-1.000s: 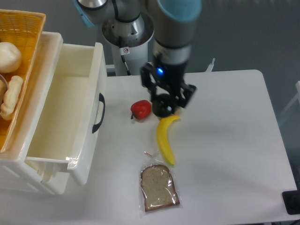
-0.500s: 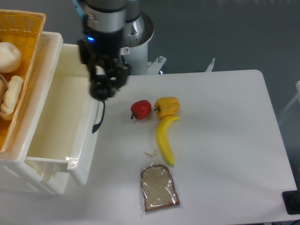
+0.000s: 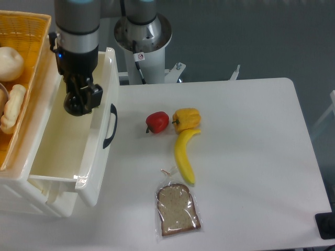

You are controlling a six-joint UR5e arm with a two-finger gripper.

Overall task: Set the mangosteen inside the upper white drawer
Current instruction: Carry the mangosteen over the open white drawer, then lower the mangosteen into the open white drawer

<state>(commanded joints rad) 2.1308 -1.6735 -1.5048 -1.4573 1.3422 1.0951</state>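
Observation:
My gripper is over the open upper white drawer, near its right wall. It is shut on the mangosteen, a small dark round fruit held between the fingers above the drawer's inside. The drawer is cream-white with a black curved handle on its front. No fruit shows on the drawer's floor.
A red round fruit, a yellow bell pepper, a banana and a bagged bread slice lie on the white table. A woven yellow basket with bread rolls sits left of the drawer. The arm's base stands behind.
The gripper has carried the mangosteen left, from beside the pepper, past the drawer's front wall, to above the drawer's inside. The yellow pepper is now uncovered.

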